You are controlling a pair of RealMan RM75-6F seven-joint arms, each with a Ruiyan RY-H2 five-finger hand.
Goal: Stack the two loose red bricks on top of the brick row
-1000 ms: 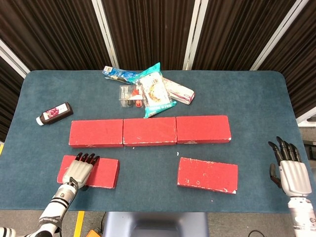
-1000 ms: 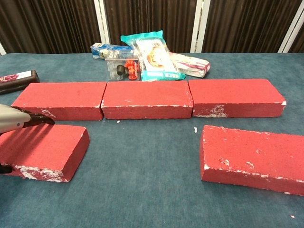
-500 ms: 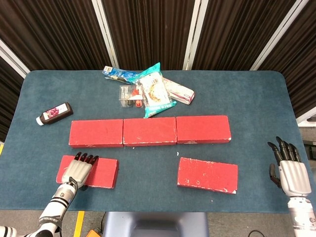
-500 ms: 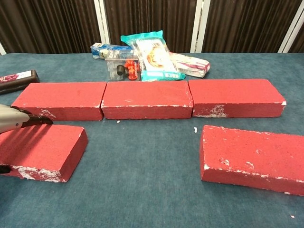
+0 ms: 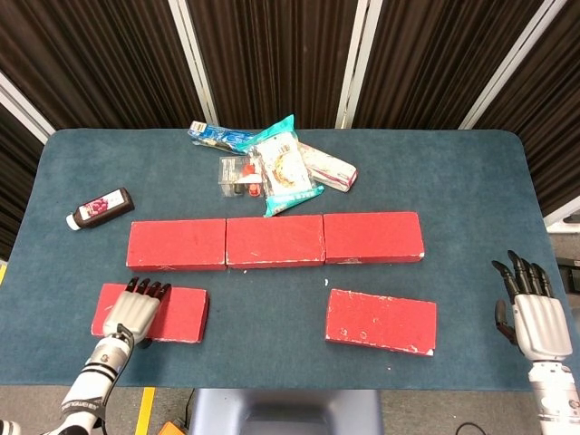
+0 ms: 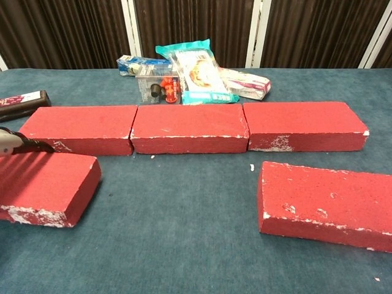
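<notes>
The left hand has dragged the left loose brick further left.

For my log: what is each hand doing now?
Left hand: grips the left loose brick.
Right hand: open, holding nothing.

A staged robot test bench in a lab: a blue carpet-covered table fills the frame, with dark pleated curtains and white vertical poles along the top.
</notes>
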